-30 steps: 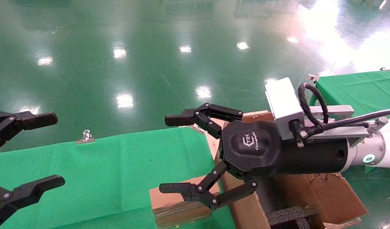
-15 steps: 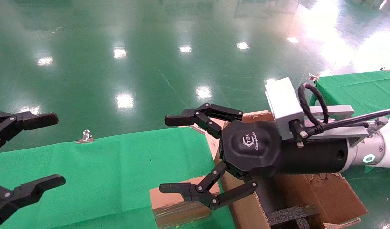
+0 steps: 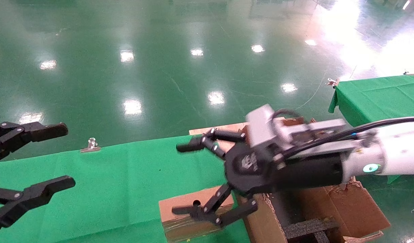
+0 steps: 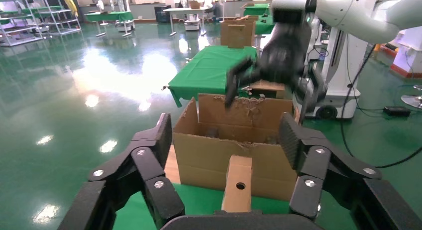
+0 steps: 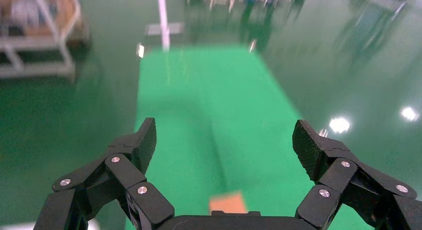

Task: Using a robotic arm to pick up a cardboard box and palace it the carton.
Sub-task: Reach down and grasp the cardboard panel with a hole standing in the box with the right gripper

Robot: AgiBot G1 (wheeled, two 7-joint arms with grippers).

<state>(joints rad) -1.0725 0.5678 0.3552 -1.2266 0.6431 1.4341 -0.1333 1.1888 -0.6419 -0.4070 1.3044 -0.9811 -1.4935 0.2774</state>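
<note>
The cardboard box (image 3: 183, 216), small, brown and taped, with a round hole on top, lies on the green table (image 3: 119, 182) near its front edge, right beside the carton (image 3: 342, 206). The robotic arm, my right one, reaches in from the right. Its gripper (image 3: 180, 179) is open and tilted down above the box, with the lower fingers (image 3: 207, 212) just over the box top. In the right wrist view the cardboard box (image 5: 228, 202) shows low between the spread fingers of the gripper (image 5: 224, 140). My left gripper (image 3: 63, 155) hangs open at the far left, facing the cardboard box (image 4: 238, 182) and the carton (image 4: 234, 150).
Black foam inserts (image 3: 308, 227) sit inside the carton, whose torn flaps stick out. A metal clip (image 3: 91, 145) holds the cloth at the table's far edge. A second green table (image 3: 379, 94) stands at the back right. Glossy green floor lies beyond.
The right arm has dropped and tilted down toward the small box, its gripper still open. The left gripper closed slightly.
</note>
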